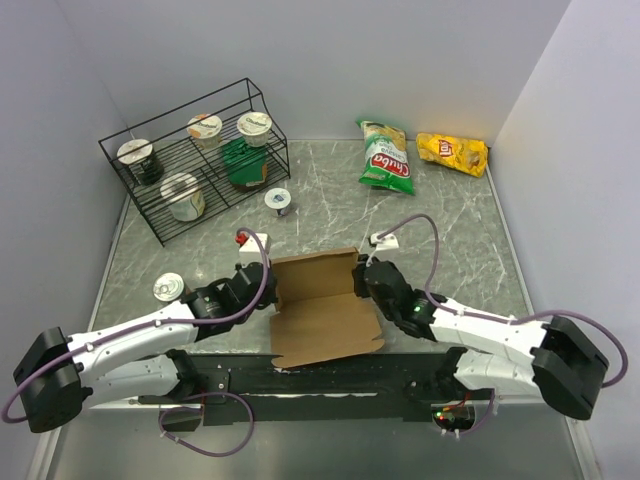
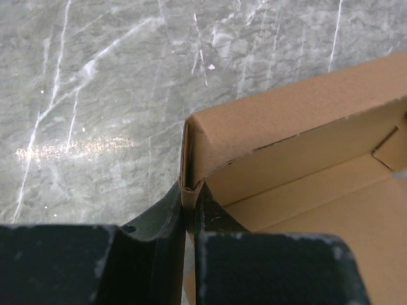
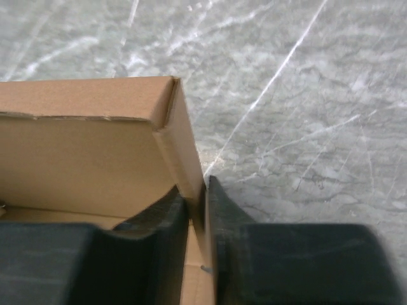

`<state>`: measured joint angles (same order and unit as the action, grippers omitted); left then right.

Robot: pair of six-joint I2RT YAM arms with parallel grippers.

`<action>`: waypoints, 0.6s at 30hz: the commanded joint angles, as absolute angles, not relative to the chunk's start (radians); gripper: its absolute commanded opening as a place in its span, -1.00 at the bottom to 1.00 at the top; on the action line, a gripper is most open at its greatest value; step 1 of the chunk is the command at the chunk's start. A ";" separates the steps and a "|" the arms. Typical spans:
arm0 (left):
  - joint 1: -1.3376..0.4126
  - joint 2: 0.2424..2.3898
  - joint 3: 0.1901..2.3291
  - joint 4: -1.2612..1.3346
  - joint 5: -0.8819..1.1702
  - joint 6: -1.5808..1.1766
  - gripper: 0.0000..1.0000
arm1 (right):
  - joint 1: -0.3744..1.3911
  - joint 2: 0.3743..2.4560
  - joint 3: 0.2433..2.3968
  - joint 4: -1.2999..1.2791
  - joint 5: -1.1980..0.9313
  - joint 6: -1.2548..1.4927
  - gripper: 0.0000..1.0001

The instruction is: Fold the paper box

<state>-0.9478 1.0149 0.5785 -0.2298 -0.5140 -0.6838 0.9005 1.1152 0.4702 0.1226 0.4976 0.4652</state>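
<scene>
You had left claw (image 2: 189, 213) and right claw (image 3: 198, 200) pinching box (image 1: 322, 318) walls mid-frame; light, stiff card, hold near corners.

rack (image 1: 190, 170): cups (image 1: 205, 127), maybe yogurt | green chip bag (image 1: 386, 158) | yellow chip bag (image 1: 452, 153)

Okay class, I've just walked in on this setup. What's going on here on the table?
Two robot arms are folding a brown cardboard box in the middle of the table. The left end effector pinches the box's left wall near its back corner, and the right end effector pinches the right wall the same way. The back wall stands upright; the front panel lies flat toward the arms. A green chip bag and a yellow chip bag sit at the far edge.
</scene>
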 commanded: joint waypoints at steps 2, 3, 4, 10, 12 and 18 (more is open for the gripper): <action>-0.934 1.014 0.624 -0.337 -0.614 -0.707 -0.98 | 0.870 1.003 0.442 0.063 0.532 0.433 -0.18; -0.934 1.019 0.627 -0.342 -0.614 -0.706 -0.98 | 0.871 0.993 0.434 0.064 0.523 0.423 -0.13; -0.934 1.026 0.633 -0.344 -0.612 -0.706 -0.98 | 0.871 0.971 0.431 0.064 0.497 0.422 -0.08; -0.934 1.060 0.653 -0.351 -0.606 -0.703 -0.98 | 0.877 0.888 0.396 0.072 0.468 0.414 0.08; -0.934 1.063 0.657 -0.348 -0.601 -0.703 -0.98 | 0.881 0.874 0.393 0.061 0.471 0.410 0.05; -0.934 1.072 0.663 -0.353 -0.603 -0.706 -0.98 | 0.900 0.867 0.416 0.020 0.495 0.410 -0.13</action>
<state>-0.9466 1.0626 0.6395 -0.2745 -0.5354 -0.7025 0.8944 0.8829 0.3992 0.0700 0.4080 0.4210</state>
